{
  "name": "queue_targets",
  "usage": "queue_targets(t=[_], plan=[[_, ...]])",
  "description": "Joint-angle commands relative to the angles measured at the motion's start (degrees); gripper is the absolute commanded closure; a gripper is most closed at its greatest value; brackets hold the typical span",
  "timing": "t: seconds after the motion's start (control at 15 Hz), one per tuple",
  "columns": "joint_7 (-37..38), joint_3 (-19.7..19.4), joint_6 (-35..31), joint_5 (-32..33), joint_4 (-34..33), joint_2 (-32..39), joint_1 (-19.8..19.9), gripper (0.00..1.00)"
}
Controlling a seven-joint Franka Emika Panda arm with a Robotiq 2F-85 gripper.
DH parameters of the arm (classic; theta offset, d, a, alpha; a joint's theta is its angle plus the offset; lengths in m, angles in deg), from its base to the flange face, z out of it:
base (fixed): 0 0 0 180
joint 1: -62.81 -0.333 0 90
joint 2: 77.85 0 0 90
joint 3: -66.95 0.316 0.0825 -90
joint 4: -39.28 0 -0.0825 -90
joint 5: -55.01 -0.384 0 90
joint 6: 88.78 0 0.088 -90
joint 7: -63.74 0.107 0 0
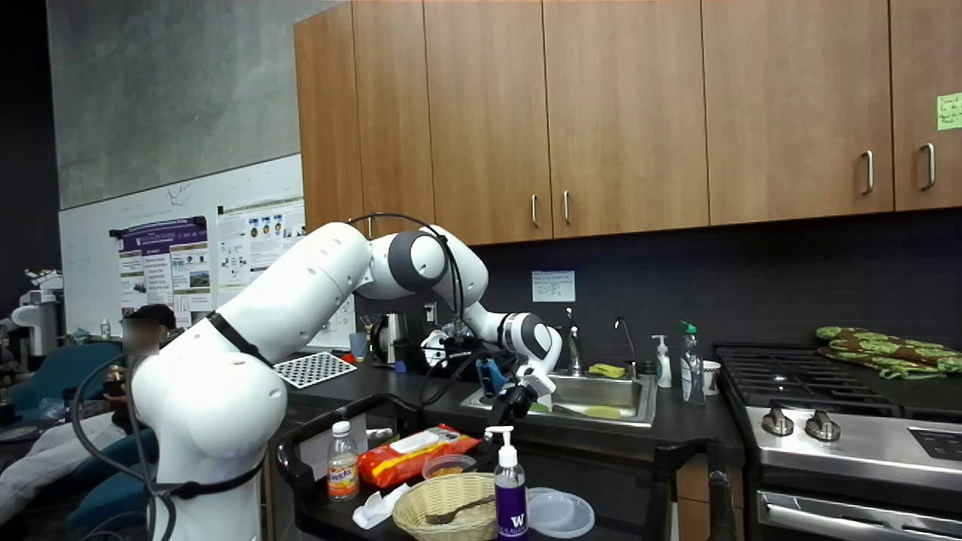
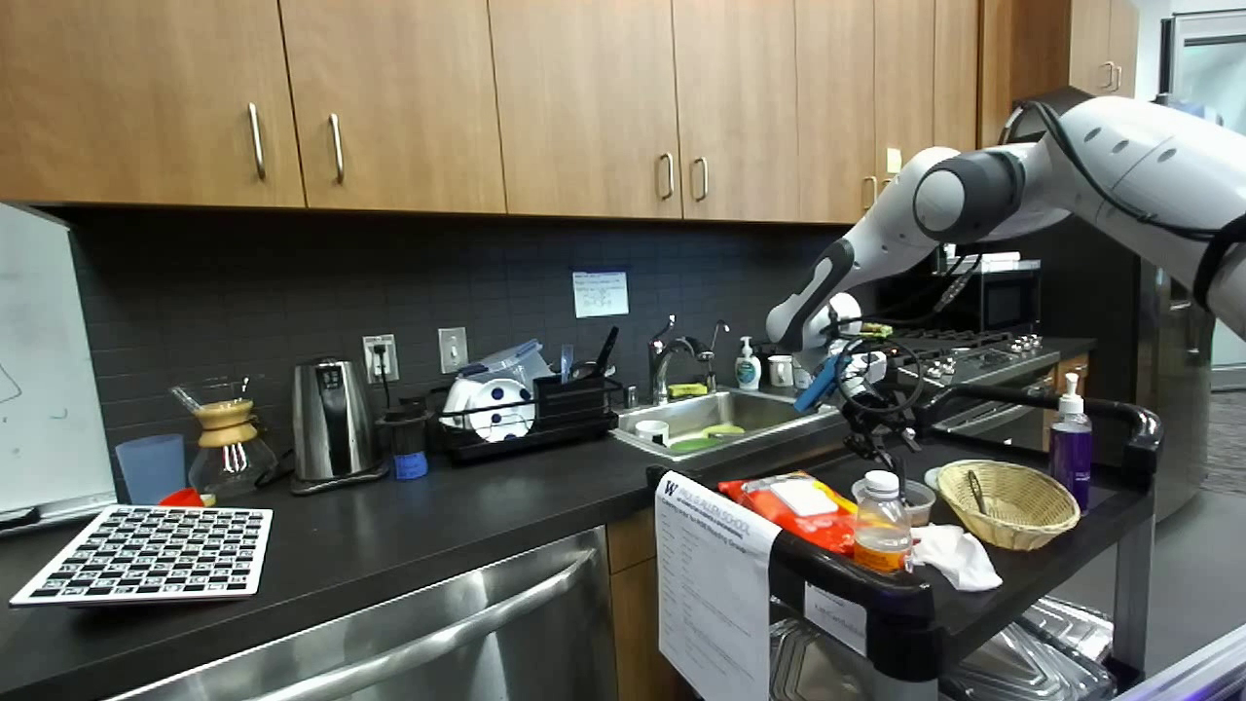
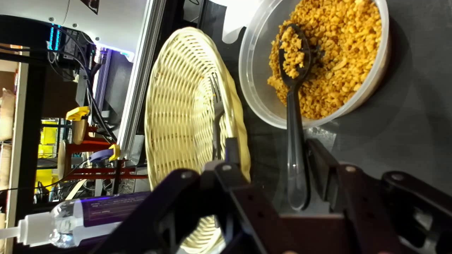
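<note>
Wrist view | claw (image 3: 271,151): jaws apart | black spoon (image 3: 294,116): handle between them, nearer one

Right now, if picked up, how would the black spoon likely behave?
The black spoon looks like thin plastic, so probably light and slightly flexible. Its glossy handle may slip. Loose crumbs in its bowl could spill if tilted.

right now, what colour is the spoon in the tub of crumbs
Black; the spoon shows best in the wrist view.
</note>
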Motion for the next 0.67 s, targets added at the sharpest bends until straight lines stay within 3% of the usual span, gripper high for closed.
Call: queue_targets(t=[0.0,0.13,0.27,0.47,0.6], plan=[[0.96,-0.06,1.36,-1.55,-0.73,0.29,0.12,0.42],[0.86,0.00,1.32,-2.07,-0.78,0.55,0.19,0.38],[0.74,0.03,1.25,-2.55,-0.85,0.93,0.22,0.45],[0.64,0.00,1.26,-3.07,-0.81,1.44,0.27,0.45],[0.59,-0.05,1.33,-3.13,-0.87,1.70,0.26,0.63]])
